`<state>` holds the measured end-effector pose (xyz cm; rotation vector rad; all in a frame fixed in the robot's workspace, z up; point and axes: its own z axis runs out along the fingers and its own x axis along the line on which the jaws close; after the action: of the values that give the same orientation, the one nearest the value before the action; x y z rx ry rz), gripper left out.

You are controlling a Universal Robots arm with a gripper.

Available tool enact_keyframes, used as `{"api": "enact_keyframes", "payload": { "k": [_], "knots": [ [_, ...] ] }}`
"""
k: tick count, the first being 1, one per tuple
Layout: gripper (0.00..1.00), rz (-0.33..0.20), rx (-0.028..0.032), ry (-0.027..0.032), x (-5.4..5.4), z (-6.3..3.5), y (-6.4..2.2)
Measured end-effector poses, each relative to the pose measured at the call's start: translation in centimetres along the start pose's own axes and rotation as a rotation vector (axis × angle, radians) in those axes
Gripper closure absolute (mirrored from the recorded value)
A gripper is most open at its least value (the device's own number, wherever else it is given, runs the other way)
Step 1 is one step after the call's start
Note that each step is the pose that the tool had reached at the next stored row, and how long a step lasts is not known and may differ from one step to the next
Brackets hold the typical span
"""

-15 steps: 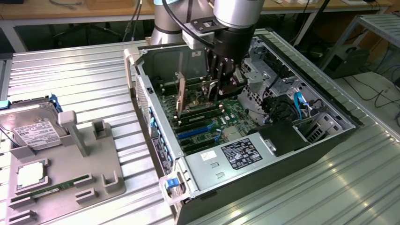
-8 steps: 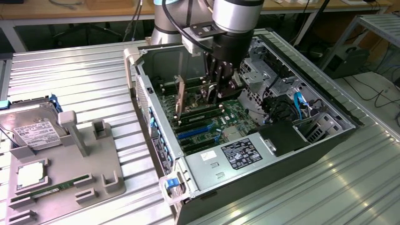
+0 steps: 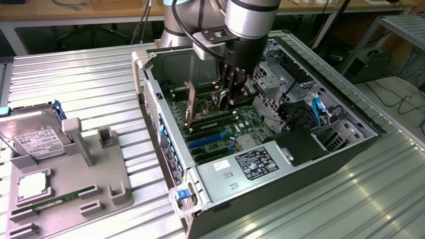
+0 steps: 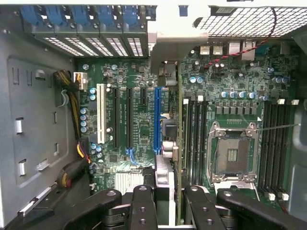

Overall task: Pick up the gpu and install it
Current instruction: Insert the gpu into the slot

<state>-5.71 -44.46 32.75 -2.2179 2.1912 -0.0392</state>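
The gpu (image 4: 164, 179) is a tan card seen edge-on in the wrist view, with its silver end bracket (image 4: 175, 36) toward the case's rear slots. My gripper (image 4: 171, 199) is shut on it, one black finger (image 4: 144, 206) on each side. The card stands upright over the motherboard, right beside the long blue slot (image 4: 157, 120); whether it is seated there I cannot tell. In the exterior view my gripper (image 3: 230, 102) reaches down into the open computer case (image 3: 149, 74), and the gpu (image 3: 199, 102) stands on edge to the exterior view's left of the fingers.
Inside the case are the empty CPU socket (image 4: 232, 153), memory slots (image 4: 194, 139), the power supply (image 3: 256, 164) and the drive cage (image 3: 282, 82). A grey fixture (image 3: 99, 174) at the exterior view's left holds a hard drive (image 3: 37, 142), a processor (image 3: 33, 185) and a RAM stick (image 3: 53, 201).
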Motion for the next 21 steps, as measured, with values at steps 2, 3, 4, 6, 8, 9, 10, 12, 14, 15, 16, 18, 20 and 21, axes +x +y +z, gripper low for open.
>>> {"api": "enact_keyframes", "payload": {
  "k": [2, 3, 4, 6, 8, 9, 10, 12, 14, 15, 16, 18, 20, 21],
  "knots": [
    [0.72, 0.0, -0.0002, 0.0002, 0.0, 0.12, 0.0],
    [0.72, -0.001, -0.0005, 0.0, 0.0, 0.26, 0.01],
    [0.72, -0.002, -0.0016, 0.0001, 0.0, 0.48, 0.01],
    [0.72, -0.002, -0.0017, 0.0003, 0.0, 0.58, 0.02],
    [0.72, -0.002, -0.0019, 0.0001, 0.0, 0.72, 0.03],
    [0.72, -0.002, -0.0022, 0.0001, 0.0, 0.83, 0.03],
    [0.72, -0.002, -0.0026, 0.0001, 0.0, 0.94, 0.03],
    [0.72, -0.002, -0.0033, 0.0001, 0.0, 1.14, 0.02],
    [0.72, -0.002, -0.0034, 0.0001, 0.0, 1.21, 0.02],
    [0.72, -0.002, -0.0033, -0.0001, 0.0, 1.27, 0.03],
    [0.72, -0.002, -0.0033, 0.0, 0.0, 1.31, 0.03],
    [0.72, -0.002, -0.0033, -0.0001, 0.0, 1.55, 0.04],
    [0.72, -0.002, -0.0029, -0.0003, 0.0, 1.81, 0.04],
    [0.72, -0.002, -0.0029, -0.0002, 0.0, 1.87, 0.04]
  ]
}}
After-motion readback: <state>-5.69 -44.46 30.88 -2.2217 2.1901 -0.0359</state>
